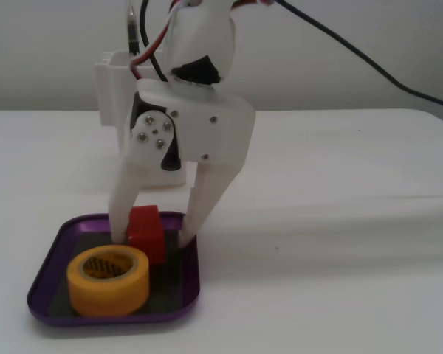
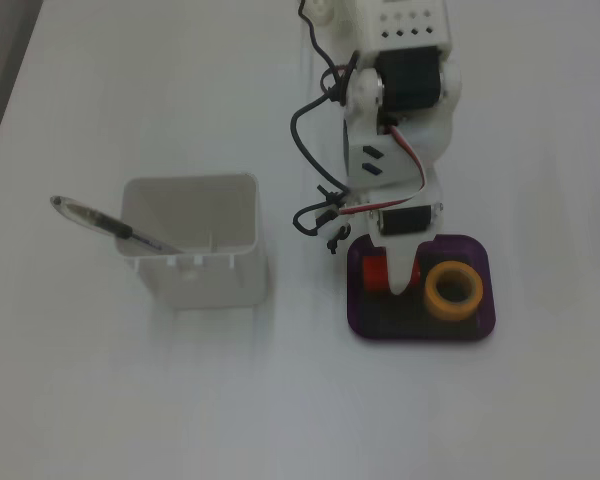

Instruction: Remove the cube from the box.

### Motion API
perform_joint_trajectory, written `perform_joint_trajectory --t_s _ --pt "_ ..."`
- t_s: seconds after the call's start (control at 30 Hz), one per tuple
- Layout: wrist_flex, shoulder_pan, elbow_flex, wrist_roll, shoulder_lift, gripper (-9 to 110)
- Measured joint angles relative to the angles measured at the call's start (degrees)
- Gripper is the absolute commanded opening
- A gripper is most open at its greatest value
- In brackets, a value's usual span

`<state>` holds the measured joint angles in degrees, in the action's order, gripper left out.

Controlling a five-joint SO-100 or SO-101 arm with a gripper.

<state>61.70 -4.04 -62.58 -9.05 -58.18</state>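
Nearest to us in a fixed view sits the yellow tape roll, lying flat in the front left of the box, a shallow purple tray on the white table. Just behind the roll, and not touching it as far as we can tell, stands the cube, red and inside the box. The end effector reaches down into the box with its two white fingers straddling the cube, one on each side (the left finger against it, the right a little apart), so we read the jaws as spread and not yet clenched on anything. Farther back, behind the arm, stands a tall white container. In another fixed view, from above, that container stands well apart from the box, with a pen leaning out over its rim.
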Motion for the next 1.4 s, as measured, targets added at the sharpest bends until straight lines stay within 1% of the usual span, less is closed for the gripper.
perform_joint_trajectory --t_s 0.1,0.3,0.6,0.97,1.1,1.23,1.3,1.4 --pt "0.0 0.2 0.7 0.1 0.9 14" --pt "-1.7 -0.1 1.1 0.2 1.2 -1" --pt "-1.1 -0.2 5.1 0.1 1.6 0" --pt "15.0 0.4 24.7 0.1 1.6 0" --pt "24.0 2.5 33.0 0.5 1.6 0" --pt "33.3 5.1 42.4 4.2 1.6 0" --pt "35.0 6.5 45.5 5.1 1.5 0" --pt "35.8 9.3 45.0 5.4 0.2 -1"
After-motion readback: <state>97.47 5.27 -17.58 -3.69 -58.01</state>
